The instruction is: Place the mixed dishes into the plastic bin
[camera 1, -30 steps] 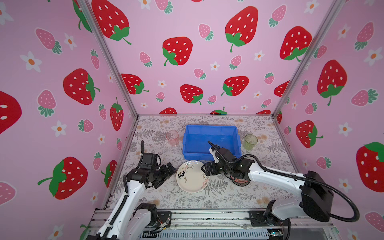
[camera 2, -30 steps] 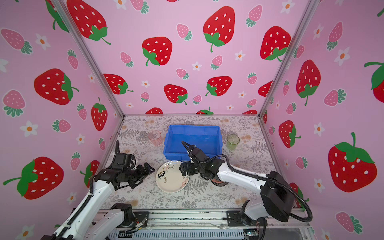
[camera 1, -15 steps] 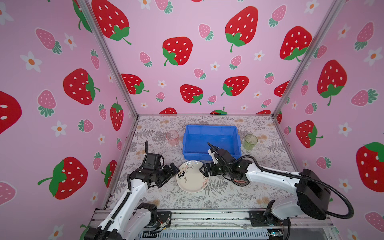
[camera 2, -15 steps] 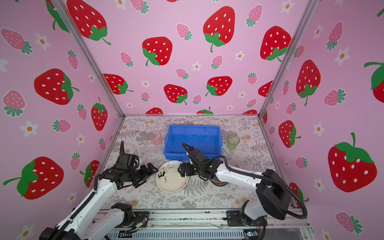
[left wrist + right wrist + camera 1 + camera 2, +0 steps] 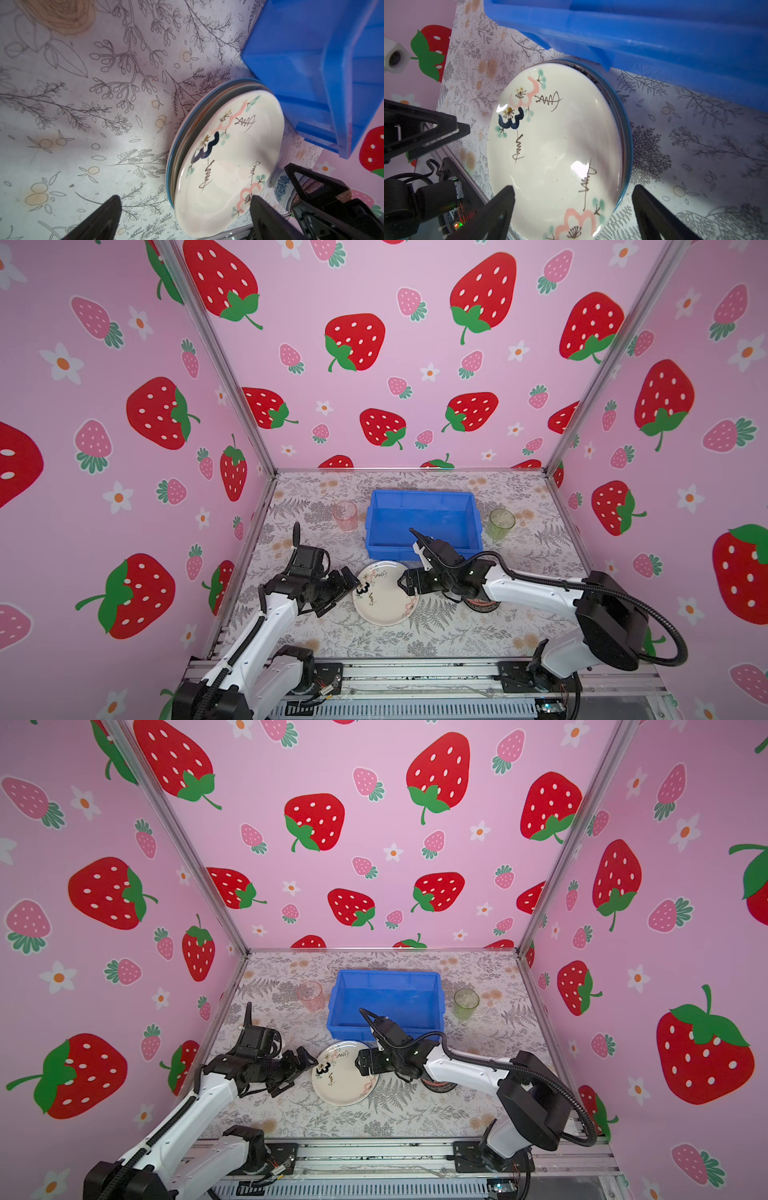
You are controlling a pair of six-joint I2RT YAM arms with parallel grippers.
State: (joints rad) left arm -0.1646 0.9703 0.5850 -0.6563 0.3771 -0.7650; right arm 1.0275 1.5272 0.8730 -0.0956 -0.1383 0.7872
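In both top views your white plate (image 5: 384, 593) lies on the table just in front of the blue bin (image 5: 422, 499), with the left gripper (image 5: 348, 591) and right gripper (image 5: 405, 587) at its opposite edges. Left wrist — jaws wide apart, nothing held, and the plate tops a blue-rimmed plate (image 5: 176, 141). Right wrist — jaws spread across the rim, gripping nothing.
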